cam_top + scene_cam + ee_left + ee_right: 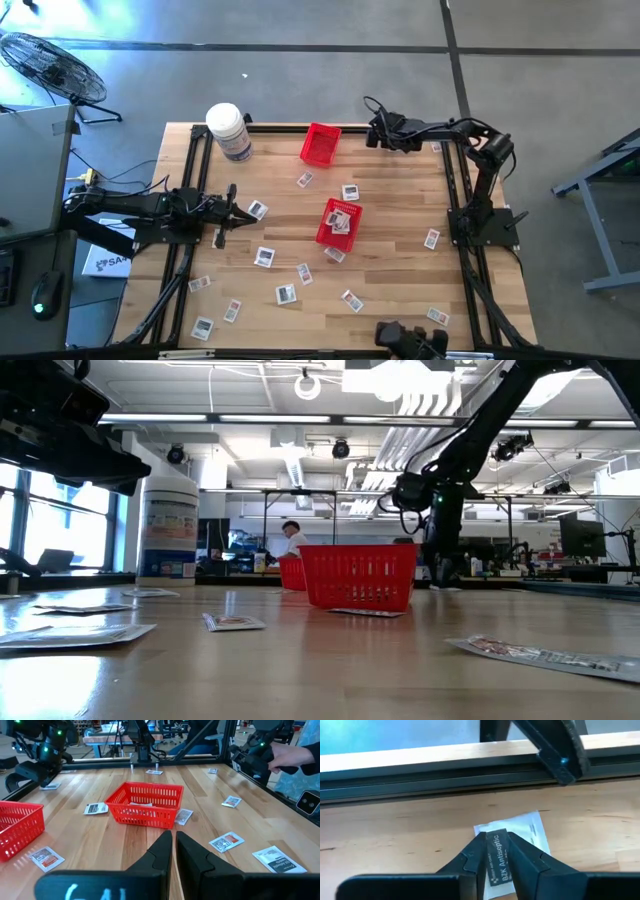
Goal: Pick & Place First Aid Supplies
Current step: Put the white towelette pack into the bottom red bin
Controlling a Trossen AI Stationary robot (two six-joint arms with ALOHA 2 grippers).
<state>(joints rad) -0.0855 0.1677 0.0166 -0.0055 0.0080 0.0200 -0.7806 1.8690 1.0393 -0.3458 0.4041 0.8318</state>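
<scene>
wood table strewn with packets; left gripper closed, right gripper over antiseptic packet

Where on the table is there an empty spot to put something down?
The barest wood lies between the middle red basket and the right arm's base; only one packet sits there. Another gap is between the white jar and the far basket. The near half, around the packets, is crowded.
</scene>
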